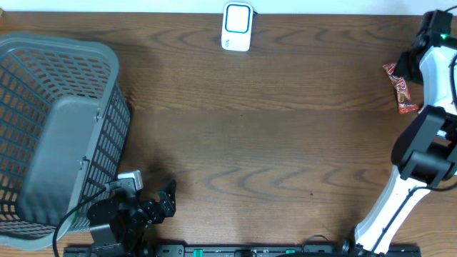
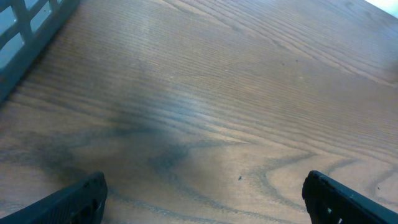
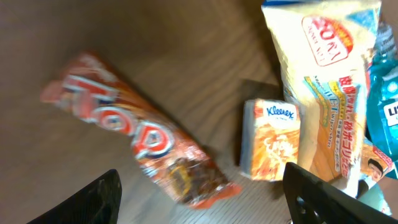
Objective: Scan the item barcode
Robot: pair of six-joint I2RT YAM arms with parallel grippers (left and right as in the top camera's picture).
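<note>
overhead: grey basket (image 1: 107, 135) far left on the table (image 1: 271, 143). white scanner (image 1: 237, 27) at the back edge. red snack bar (image 1: 400, 88) far right, beside the right arm.
left wrist: left gripper (image 2: 205, 183) jaws wide apart above the wood.
right wrist: right gripper (image 3: 200, 183) jaws apart, gripping nothing. snack bar lies flat beneath; kleenex pack (image 3: 270, 140) and yellow packet (image 3: 326, 81) just beside.
</note>
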